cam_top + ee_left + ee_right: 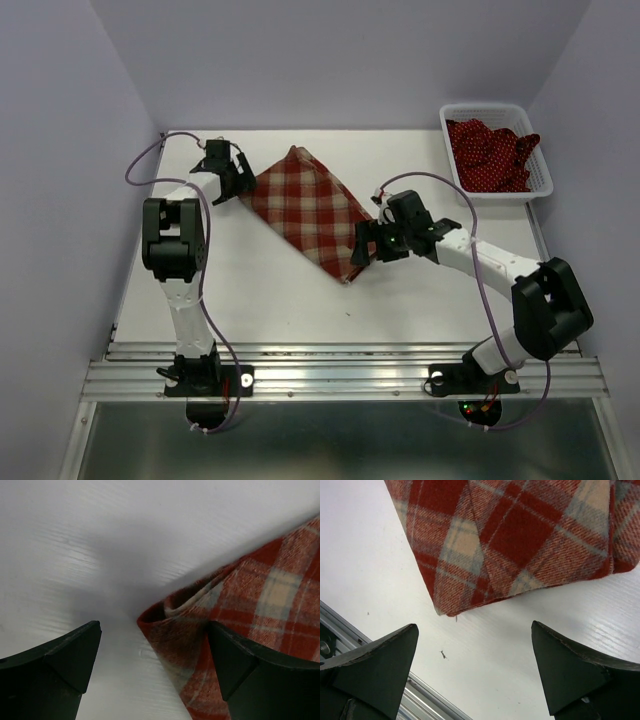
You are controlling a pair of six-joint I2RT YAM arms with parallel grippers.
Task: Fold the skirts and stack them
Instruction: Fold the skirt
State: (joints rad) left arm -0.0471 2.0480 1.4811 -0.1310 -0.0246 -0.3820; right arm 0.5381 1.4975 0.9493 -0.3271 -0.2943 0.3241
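Observation:
A red-and-cream plaid skirt (308,211) lies folded on the white table (260,300), set diagonally like a diamond. My left gripper (240,180) stands open at its left corner; in the left wrist view that folded corner (185,630) sits between the wide-apart fingers (235,665), the right finger over the cloth. My right gripper (360,248) is open just off the skirt's lower right edge; in the right wrist view the plaid corner (470,595) lies ahead of the fingertips, with bare table between them. Dark red polka-dot skirts (490,155) lie heaped in the basket.
A white mesh basket (540,185) sits at the back right corner of the table. A metal rail (340,365) runs along the near edge by the arm bases. Grey walls close in the left, back and right sides.

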